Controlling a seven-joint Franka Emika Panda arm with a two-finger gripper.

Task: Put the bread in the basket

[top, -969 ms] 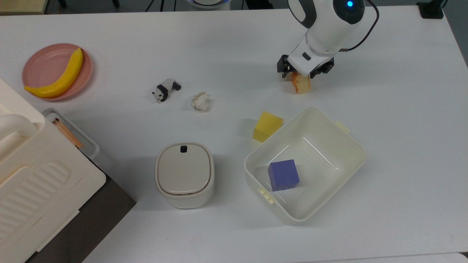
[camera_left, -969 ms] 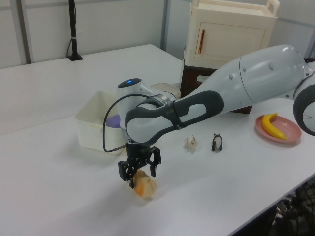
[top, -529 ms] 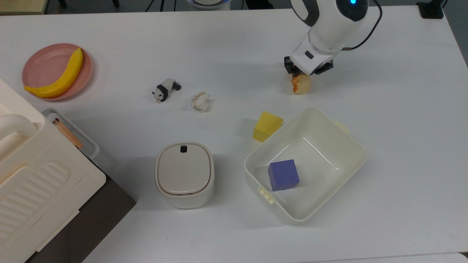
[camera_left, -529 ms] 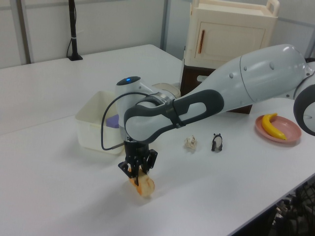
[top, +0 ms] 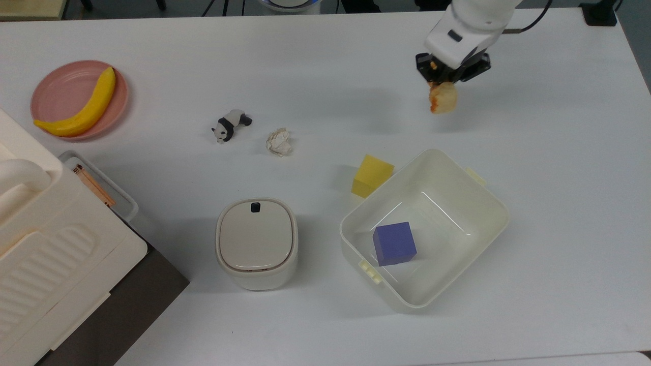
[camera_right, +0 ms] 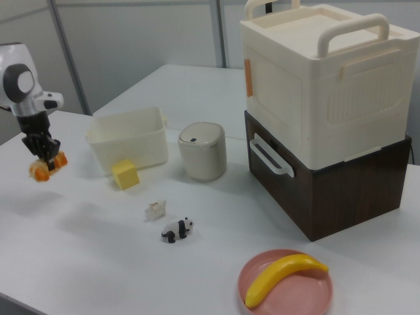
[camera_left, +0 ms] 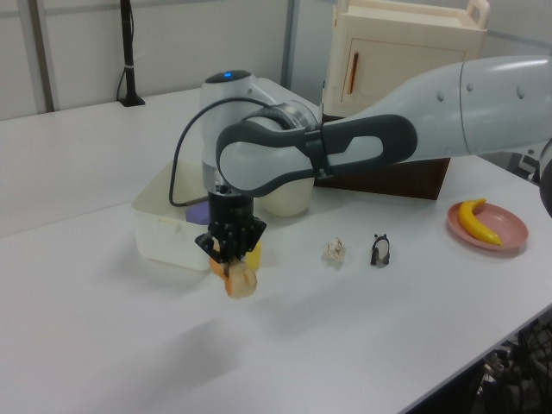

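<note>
Gripper [top: 441,76] clenched on the bread [top: 443,97], seen in the upper right of the top view. Bread hanging below the fingers, long axis roughly level in the left view [camera_left: 241,281] and clear of the bench [top: 325,61]; shadow on the bench beneath it in the left view confirms the gap. In the right view, bread [camera_right: 44,168] at the far left of the frame, toasted orange side showing.

Governing relation: basket [top: 488,195] lies below the bread in the top view frame, toward lower centre-right, well apart. Basket open at the top, blue cube [top: 394,243] already inside toward its lower-left part; yellow cube [top: 372,175] touching or just beside the outer wall on the upper left.

Change against the frame half a second earlier: bread then down at bench level; now raised off the bench and shifted toward the top right of the top view, grip now closed.

Judged next: carry toward the basket opening, then release.
</note>
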